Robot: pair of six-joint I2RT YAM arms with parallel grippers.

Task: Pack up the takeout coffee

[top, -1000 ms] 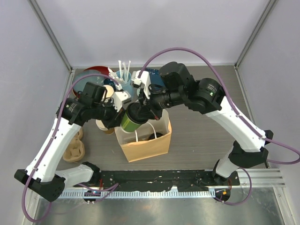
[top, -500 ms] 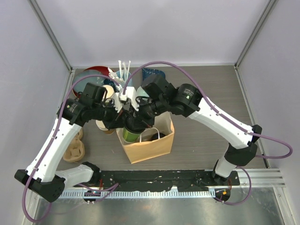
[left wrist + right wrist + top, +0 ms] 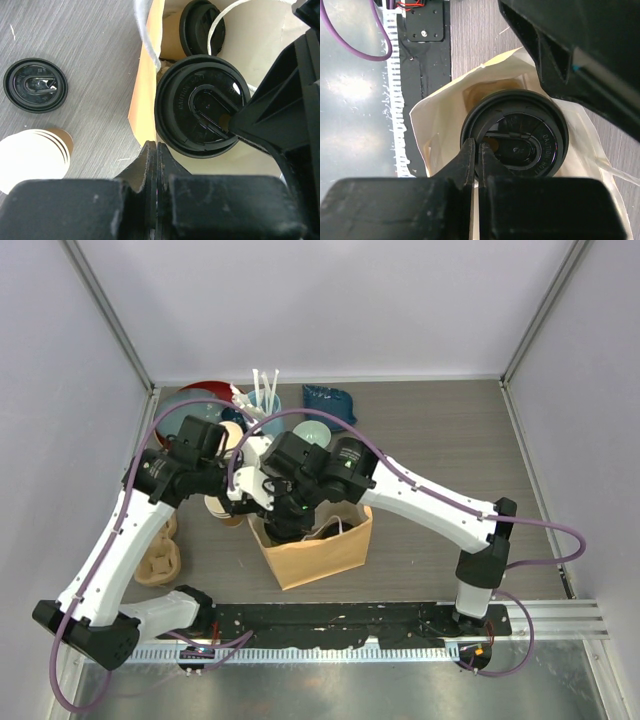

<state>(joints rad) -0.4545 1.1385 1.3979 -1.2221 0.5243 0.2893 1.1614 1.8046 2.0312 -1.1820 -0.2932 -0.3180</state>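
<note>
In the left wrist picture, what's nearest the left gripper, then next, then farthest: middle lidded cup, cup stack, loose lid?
From the left gripper:
1. middle lidded cup, just right, inside the bag
2. cup stack, low on the left
3. loose lid, left, farther up

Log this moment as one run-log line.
phase: bagging | right gripper: shut on lidded cup by lid rim, inside paper bag | left gripper: shut on paper bag edge | second lidded cup: already in bag
</note>
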